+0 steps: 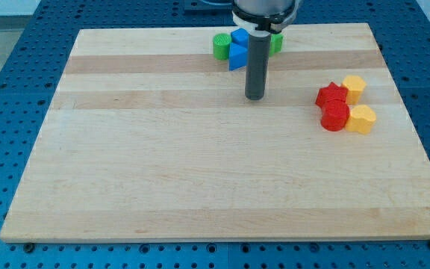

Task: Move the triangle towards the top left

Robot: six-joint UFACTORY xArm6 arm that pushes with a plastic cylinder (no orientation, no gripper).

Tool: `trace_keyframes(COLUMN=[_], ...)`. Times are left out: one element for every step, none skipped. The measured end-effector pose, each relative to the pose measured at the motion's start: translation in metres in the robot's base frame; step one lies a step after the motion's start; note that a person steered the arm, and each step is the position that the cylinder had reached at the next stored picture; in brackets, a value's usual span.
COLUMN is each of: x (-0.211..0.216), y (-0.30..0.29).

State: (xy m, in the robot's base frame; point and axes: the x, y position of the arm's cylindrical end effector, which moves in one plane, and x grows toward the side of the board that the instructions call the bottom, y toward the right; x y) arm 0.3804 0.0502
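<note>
A blue triangle [236, 57] lies near the view's top edge of the wooden board [163, 164], just below a blue cube [239, 37]. A green block [221, 46] touches them on the left. Another green block [276, 42] sits to the right, partly hidden behind the rod. My tip [254, 96] rests on the board just below and to the right of the blue triangle, a short gap apart from it.
At the view's right stands a cluster: a red star-like block [331, 95], a red cylinder [335, 116], a yellow block [354, 87] and a yellow block [362, 119]. The blue pegboard table [21, 45] surrounds the board.
</note>
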Motion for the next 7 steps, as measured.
trace_keyframes(x=[-0.006, -0.021, -0.026, -0.031, -0.052, -0.056, -0.086], y=[0.000, 0.000, 0.000, 0.003, 0.025, 0.025, 0.036])
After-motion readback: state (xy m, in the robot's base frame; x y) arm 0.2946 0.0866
